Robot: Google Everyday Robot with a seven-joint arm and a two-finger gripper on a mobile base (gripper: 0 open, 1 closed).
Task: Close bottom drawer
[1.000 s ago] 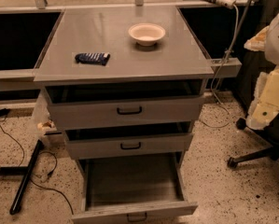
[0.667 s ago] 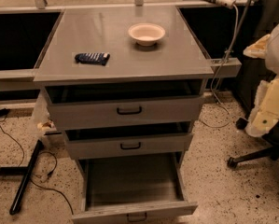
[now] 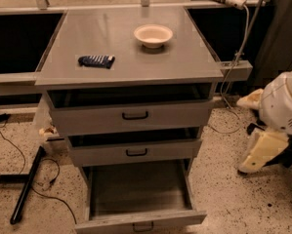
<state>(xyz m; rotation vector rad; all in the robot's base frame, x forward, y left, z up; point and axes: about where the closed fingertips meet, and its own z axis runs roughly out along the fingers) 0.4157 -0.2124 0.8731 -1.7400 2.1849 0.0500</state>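
The bottom drawer point(image 3: 138, 189) of the grey cabinet is pulled far out, showing a long shallow empty tray. Its low front point(image 3: 111, 222) with a small black bar handle point(image 3: 143, 225) sits at the frame's bottom edge. The middle drawer point(image 3: 135, 152) and the top drawer point(image 3: 133, 116) stand slightly open above it. My arm shows at the right edge as a white rounded housing point(image 3: 284, 104). The cream-coloured gripper point(image 3: 261, 151) hangs below it, to the right of the cabinet just above cabinet-top height and apart from all the drawers.
On the cabinet top point(image 3: 184, 57) lie a cream bowl point(image 3: 153, 35) and a dark blue packet point(image 3: 96, 61). Black stand legs and cables point(image 3: 26, 189) lie on the speckled floor at left. A cable point(image 3: 233, 62) hangs at the cabinet's right. Dark counters flank the cabinet.
My arm and gripper have moved down along the cabinet's right side, to just above cabinet-top height. The drawers, bowl and packet have not moved.
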